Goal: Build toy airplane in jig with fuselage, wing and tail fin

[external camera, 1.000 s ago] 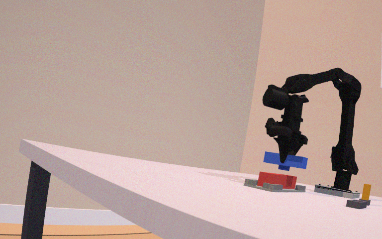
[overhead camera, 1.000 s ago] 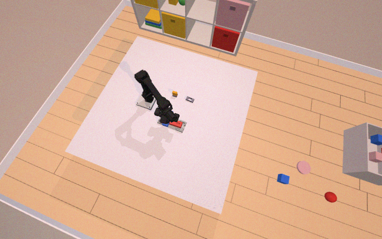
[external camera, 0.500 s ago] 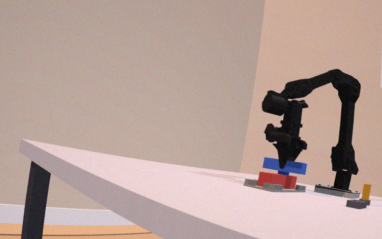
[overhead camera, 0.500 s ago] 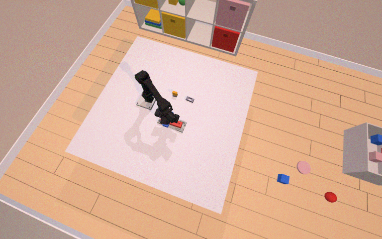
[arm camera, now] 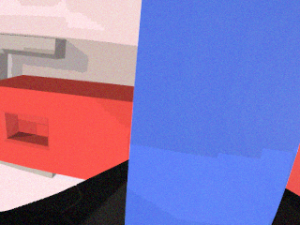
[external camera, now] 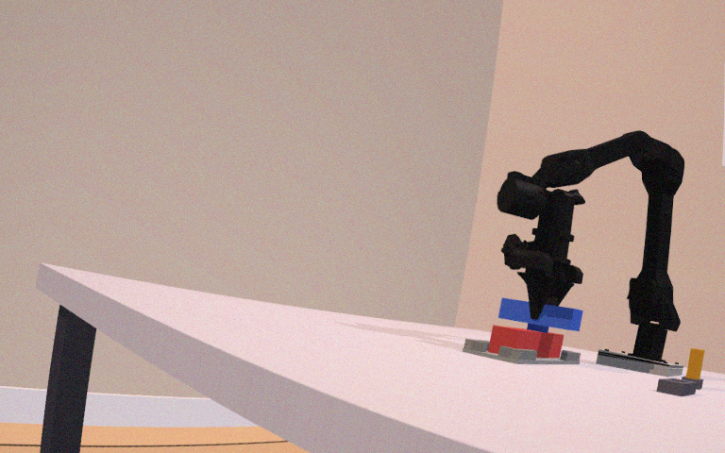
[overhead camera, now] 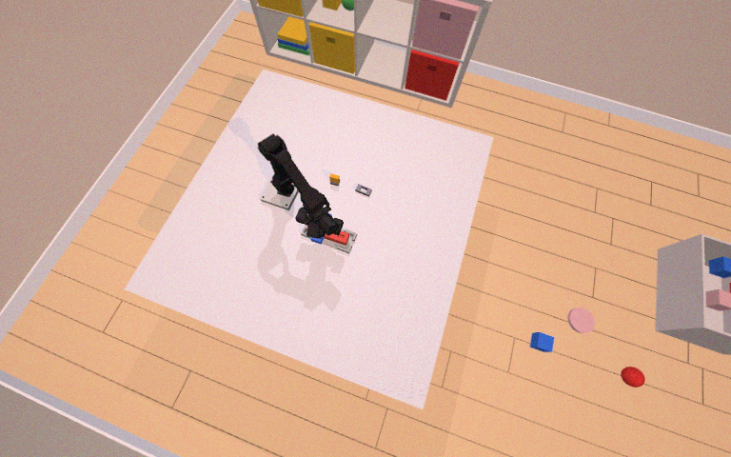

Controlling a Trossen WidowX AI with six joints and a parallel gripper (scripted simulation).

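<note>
My gripper (external camera: 544,312) (arm camera: 194,178) is shut on the blue wing (overhead camera: 317,239) (external camera: 515,310) (arm camera: 206,89), held crosswise low over the red fuselage (overhead camera: 339,237) (external camera: 513,340) (arm camera: 89,127). The wing's tab (external camera: 537,327) points down at the fuselage's top; a narrow gap shows between wing and fuselage. Whether the tab's end is inside the socket is hidden. The fuselage lies in the grey cradle (external camera: 517,354) (arm camera: 37,45). Its small open socket (arm camera: 27,128) shows in the wrist view. The orange tail fin (overhead camera: 334,178) (external camera: 696,364) stands upright in a small dark holder.
A second small dark grey holder (overhead camera: 363,189) (external camera: 676,386), with an opening in its top, lies near the tail fin. The arm's base plate (overhead camera: 277,198) (external camera: 635,361) stands beside the cradle. Shelves and scattered toys are on the floor, off the white table (overhead camera: 377,323).
</note>
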